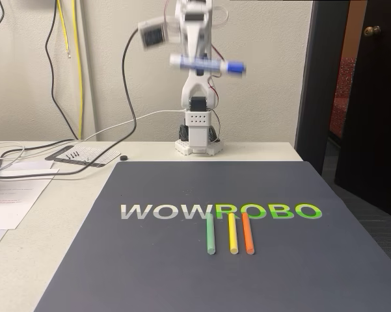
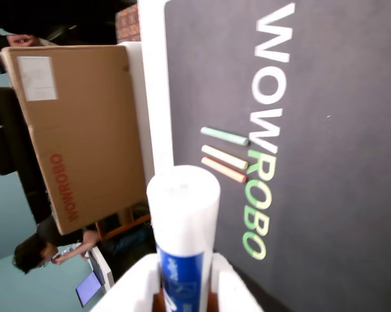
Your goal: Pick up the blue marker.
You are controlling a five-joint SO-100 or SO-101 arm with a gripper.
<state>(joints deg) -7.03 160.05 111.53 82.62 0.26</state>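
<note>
The blue marker (image 1: 207,64) hangs level, high above the table in the fixed view, its blue cap pointing right and its image blurred by motion. My gripper (image 1: 196,60) is shut on its middle, raised near the top of the white arm. In the wrist view the marker's white barrel (image 2: 183,214) juts up from between my white fingers (image 2: 228,289), with the blue label just above them. Far below lie the dark mat and the thin sticks.
A dark mat (image 1: 182,273) with "WOWROBO" lettering covers the table. Green (image 1: 211,234), yellow (image 1: 233,233) and orange (image 1: 248,233) sticks lie side by side on it. Cables and papers (image 1: 16,188) sit at the left. A cardboard box (image 2: 78,130) and a person (image 2: 36,250) are beyond the table.
</note>
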